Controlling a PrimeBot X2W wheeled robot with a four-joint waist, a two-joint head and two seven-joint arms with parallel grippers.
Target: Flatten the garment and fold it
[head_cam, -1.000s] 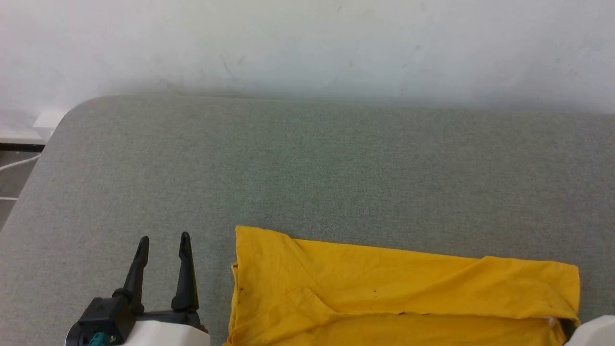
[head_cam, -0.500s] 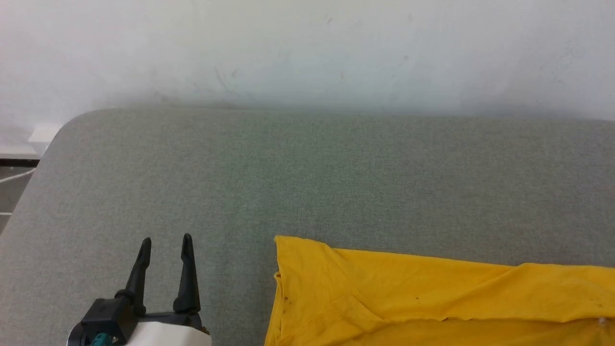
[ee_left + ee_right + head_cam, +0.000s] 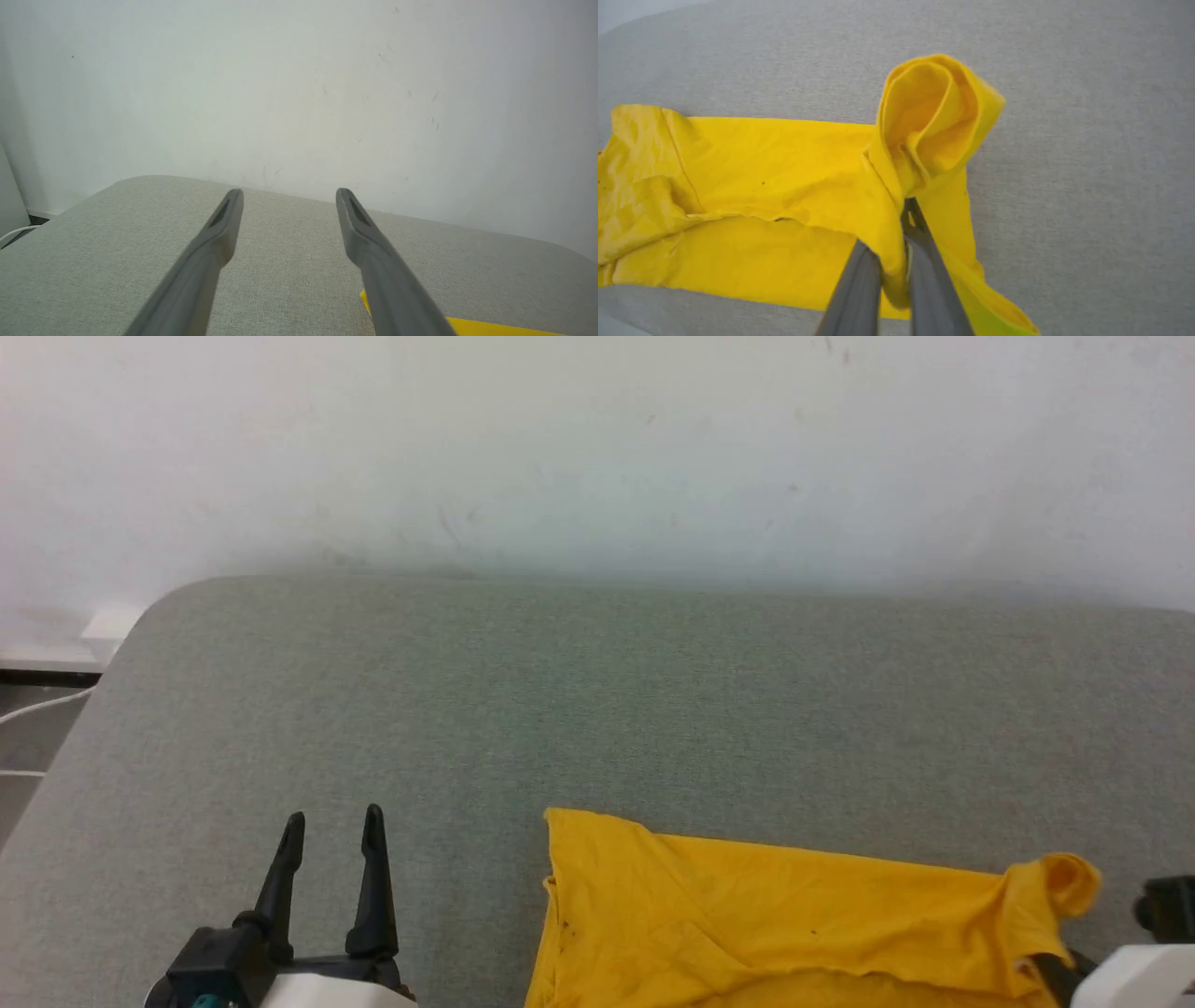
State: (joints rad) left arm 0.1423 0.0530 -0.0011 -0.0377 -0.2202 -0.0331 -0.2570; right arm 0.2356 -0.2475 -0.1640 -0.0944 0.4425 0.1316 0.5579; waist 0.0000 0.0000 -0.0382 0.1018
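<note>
A scuffed off-white wall (image 3: pixel 597 448) stood at the far side, behind everything. Against it lay the broad grey-green fabric-covered worktop (image 3: pixel 597 709), its far left corner rounded.

The crumpled bright yellow cotton garment (image 3: pixel 747 924) lay on the near right part of that worktop, plain side up. Most of it was spread flat, with creases and a few small dark specks, and its left edge sat roughly midway across the surface. Its right end was lifted off the worktop and curled over into a loose roll.

The right claw (image 3: pixel 899 224) reached in from the near right corner, with its pale forearm (image 3: pixel 1130 980) low at the edge of the head view. Its two long dark fingers were pinched tight on a fold of yellow cloth just below that roll, one finger partly hidden by the fabric.

The left claw (image 3: pixel 334 814) hung at the near left, well apart from the garment's left edge. Its fingers pointed toward the wall, spread wide and holding nothing, above bare worktop.

A thin white cable (image 3: pixel 37 707) ran beside the worktop's left side.
</note>
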